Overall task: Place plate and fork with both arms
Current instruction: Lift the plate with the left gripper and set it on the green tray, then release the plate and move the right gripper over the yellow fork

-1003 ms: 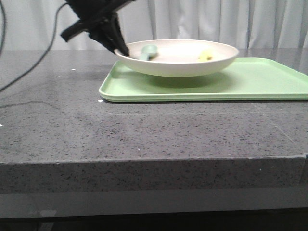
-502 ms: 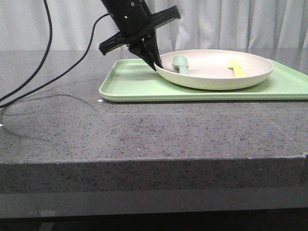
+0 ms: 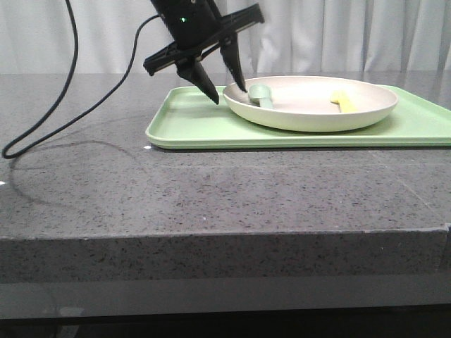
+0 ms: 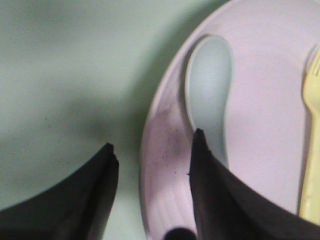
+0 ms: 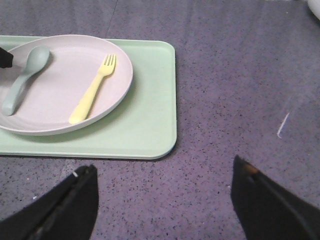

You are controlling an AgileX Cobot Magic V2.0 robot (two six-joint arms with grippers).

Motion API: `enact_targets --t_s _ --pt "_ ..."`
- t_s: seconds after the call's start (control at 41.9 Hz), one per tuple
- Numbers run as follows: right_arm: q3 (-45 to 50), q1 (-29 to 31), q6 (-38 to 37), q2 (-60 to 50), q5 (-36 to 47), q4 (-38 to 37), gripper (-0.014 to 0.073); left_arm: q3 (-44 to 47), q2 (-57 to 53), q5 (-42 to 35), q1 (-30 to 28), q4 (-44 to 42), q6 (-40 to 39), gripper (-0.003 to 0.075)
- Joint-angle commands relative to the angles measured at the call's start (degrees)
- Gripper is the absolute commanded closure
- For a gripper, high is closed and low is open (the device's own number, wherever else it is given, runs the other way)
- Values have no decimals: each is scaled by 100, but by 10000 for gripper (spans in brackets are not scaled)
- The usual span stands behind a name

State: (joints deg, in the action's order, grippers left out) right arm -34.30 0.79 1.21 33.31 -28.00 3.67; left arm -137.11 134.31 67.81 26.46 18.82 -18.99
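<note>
The left gripper [image 3: 225, 90], jaws spread, straddles the plate [image 3: 310, 113] rim; contact seems absent. The fork [image 5: 93, 89] lies inside, half-hidden frontally. The right gripper [image 5: 165, 185] gapes wide.

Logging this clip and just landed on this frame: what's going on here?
The left gripper hangs open over the left rim of the plate, one finger on each side, not gripping. The plate sits on the green tray, with the fork and a green spoon lying in it. The right gripper is open above the bare table.
</note>
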Motion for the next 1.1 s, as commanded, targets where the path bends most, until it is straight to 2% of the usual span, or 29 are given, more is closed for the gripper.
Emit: enact_targets --t_s 0.0,0.096,0.287,0.502,0.573,0.693,0.955,1.075 --pt "-190 23 14 45 476 -34 22 -377 -613 194 53 202 439 342" --pt "-265 23 14 45 344 98 22 -411 -885 498 53 202 1154 342" --pt "-753 8 19 251 -596 285 22 -334 -1667 498 53 376 1658 342" --pt "-1379 1 407 716 -1294 677 22 574 -2582 487 26 497 2263 342" --pt "-1569 -19 641 885 -1400 1000 22 1178 -3080 326 -33 497 2487 342" --pt "-1886 -265 988 1270 -1658 1366 22 2419 -3899 -371 -298 487 2641 342" --pt "-2624 -778 959 2369 -1823 1378 67 5870 -6275 -1375 -1377 923 3716 342" --pt "-3047 -877 826 2946 -1962 1383 92 6960 -7232 -1577 -1729 909 4016 342"
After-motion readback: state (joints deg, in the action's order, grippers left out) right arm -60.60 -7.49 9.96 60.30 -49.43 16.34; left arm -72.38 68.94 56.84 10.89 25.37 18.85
